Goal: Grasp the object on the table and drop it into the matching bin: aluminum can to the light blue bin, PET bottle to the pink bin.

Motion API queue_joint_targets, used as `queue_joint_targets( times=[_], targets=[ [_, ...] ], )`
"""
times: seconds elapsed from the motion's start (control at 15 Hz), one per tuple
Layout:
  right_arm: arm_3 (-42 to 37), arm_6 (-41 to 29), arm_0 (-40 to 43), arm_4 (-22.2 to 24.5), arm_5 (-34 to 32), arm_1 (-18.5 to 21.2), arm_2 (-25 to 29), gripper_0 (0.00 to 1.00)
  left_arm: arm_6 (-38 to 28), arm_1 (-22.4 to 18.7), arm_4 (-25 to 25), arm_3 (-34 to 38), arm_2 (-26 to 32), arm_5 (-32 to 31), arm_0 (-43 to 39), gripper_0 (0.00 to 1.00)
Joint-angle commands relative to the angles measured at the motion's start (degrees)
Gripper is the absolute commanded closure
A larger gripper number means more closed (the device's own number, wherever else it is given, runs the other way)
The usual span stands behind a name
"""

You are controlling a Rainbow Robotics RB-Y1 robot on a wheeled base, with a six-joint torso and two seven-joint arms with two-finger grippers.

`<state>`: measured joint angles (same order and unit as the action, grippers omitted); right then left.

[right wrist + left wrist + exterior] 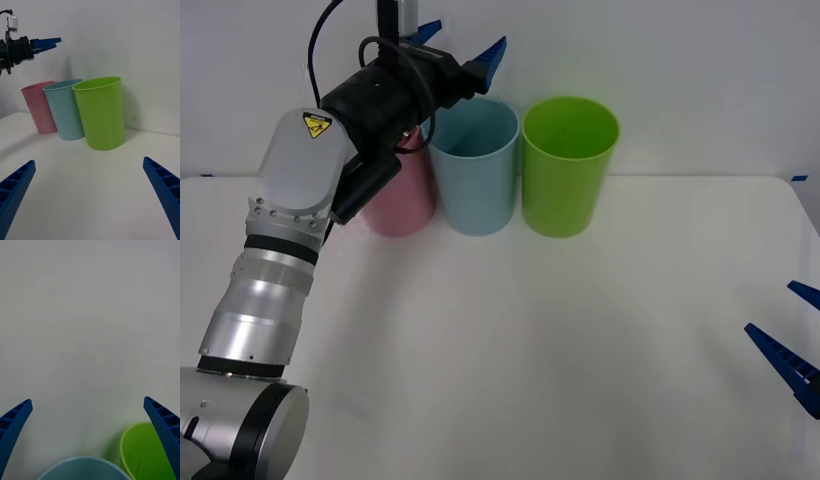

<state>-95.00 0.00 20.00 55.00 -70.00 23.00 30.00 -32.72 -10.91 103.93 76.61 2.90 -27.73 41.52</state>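
Right end effector (792,342) parked open, empty, low over tabletop (580,350); left end effector (462,45) open, empty above light blue bin (475,175).

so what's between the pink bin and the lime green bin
The light blue bin stands between the pink bin and the lime green bin, as the front view shows; the open left gripper hovers above it.

The left gripper (463,48) is hanging raised with fingers spread; the right gripper (792,335) is waiting low, fingers likewise parted.
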Motion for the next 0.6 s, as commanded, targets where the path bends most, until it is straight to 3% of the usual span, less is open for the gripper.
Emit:
queue_joint_targets(
  times=[0.07, 0.6],
  targets=[
    [0.0, 0.0, 0.0, 0.0, 0.0, 0.0, 0.0, 0.00, 0.6, -1.8, -3.9, 1.8, 0.0, -1.9, -2.1, 0.00],
    [0.0, 0.0, 0.0, 0.0, 0.0, 0.0, 0.0, 0.00, 3.2, -7.8, -16.7, 14.5, 0.1, -3.3, -16.1, 0.00]
  ],
)
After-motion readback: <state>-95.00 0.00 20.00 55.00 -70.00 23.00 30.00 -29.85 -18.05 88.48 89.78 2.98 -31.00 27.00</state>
